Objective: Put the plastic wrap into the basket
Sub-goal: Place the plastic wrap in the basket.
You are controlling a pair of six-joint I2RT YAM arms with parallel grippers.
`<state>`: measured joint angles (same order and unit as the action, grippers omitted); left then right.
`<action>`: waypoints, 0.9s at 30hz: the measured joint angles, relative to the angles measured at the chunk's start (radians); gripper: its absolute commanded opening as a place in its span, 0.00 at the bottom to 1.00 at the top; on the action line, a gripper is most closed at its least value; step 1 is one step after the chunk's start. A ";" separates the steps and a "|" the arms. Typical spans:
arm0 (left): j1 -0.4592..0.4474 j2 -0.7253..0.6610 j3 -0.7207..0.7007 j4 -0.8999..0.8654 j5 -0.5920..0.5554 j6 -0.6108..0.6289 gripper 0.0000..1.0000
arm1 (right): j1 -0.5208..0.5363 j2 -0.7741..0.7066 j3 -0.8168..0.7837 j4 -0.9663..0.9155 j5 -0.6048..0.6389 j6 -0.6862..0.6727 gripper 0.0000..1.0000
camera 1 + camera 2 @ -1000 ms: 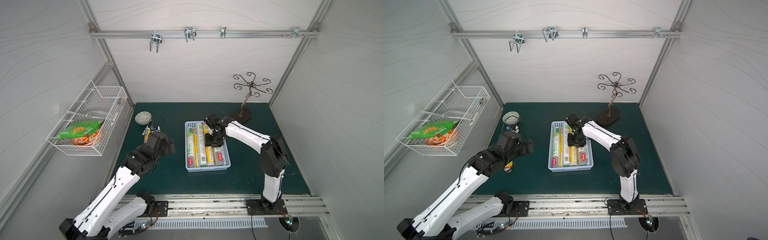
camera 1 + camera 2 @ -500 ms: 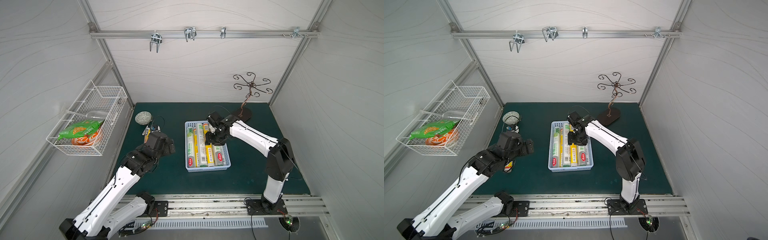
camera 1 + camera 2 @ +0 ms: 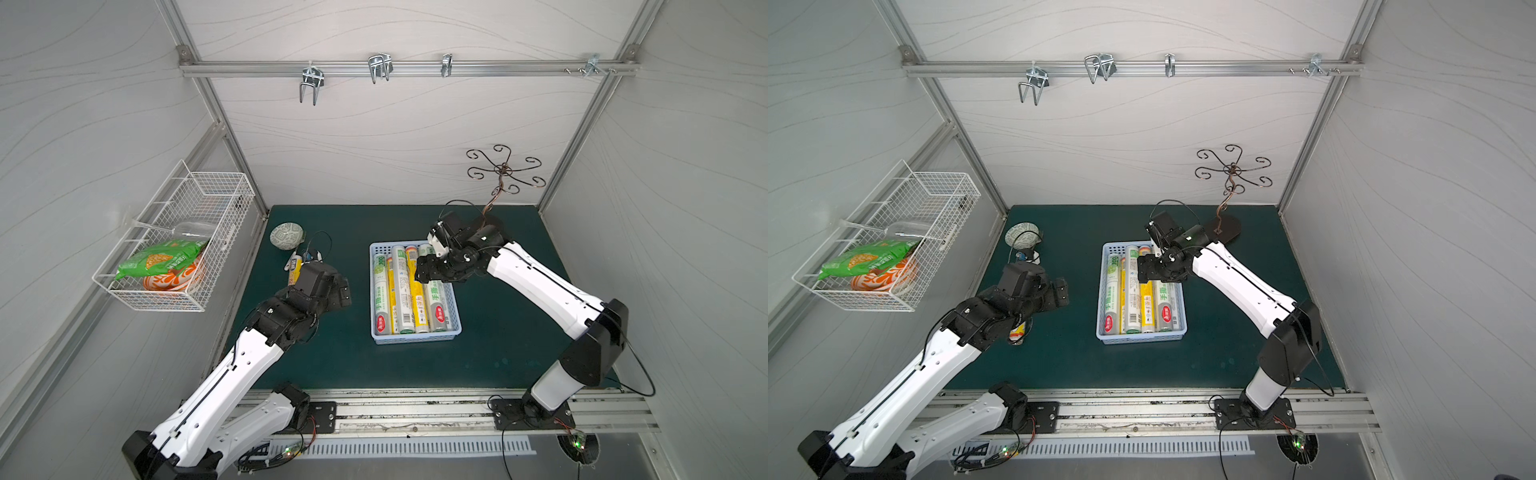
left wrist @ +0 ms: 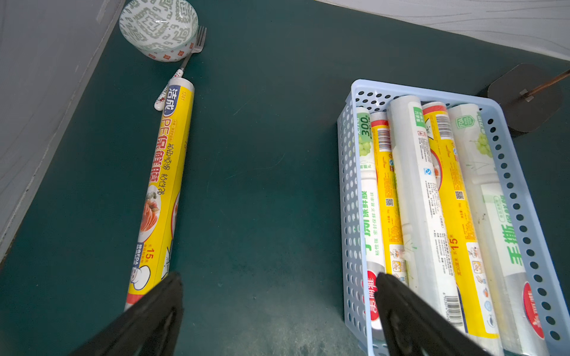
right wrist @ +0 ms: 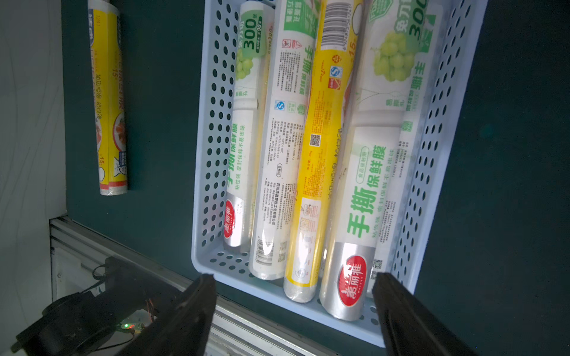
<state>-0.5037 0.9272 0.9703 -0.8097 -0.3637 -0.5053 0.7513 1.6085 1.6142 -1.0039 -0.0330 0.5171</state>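
Dark green matting covers the worktop point(image 3: 340, 365), which is closed in by pale walls. Near its middle stands the light blue basket point(image 3: 415, 337), and several rolls of plastic wrap point(image 3: 401, 286) lie in it side by side, running from the front edge toward the back edge. One more yellow roll point(image 4: 163, 185) lies outside, along the left edge of the worktop, its far end close to a patterned bowl point(image 4: 159, 27) and a fork point(image 4: 192, 49) in the back left corner. The right gripper point(image 5: 294, 277) hangs over the back part of the basket, fingers spread and nothing between them. The left gripper point(image 4: 279, 283) is between the yellow roll and the basket, also wide apart and empty.
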 measured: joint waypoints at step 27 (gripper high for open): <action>0.404 0.471 0.000 0.214 0.157 -0.059 0.99 | -0.200 -0.350 -0.319 0.055 -0.192 -0.046 0.94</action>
<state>-0.0994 1.3979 0.9699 -0.5957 -0.2066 -0.5644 0.5510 1.2583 1.2957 -0.9489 -0.2253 0.4713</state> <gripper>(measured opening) 0.994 0.943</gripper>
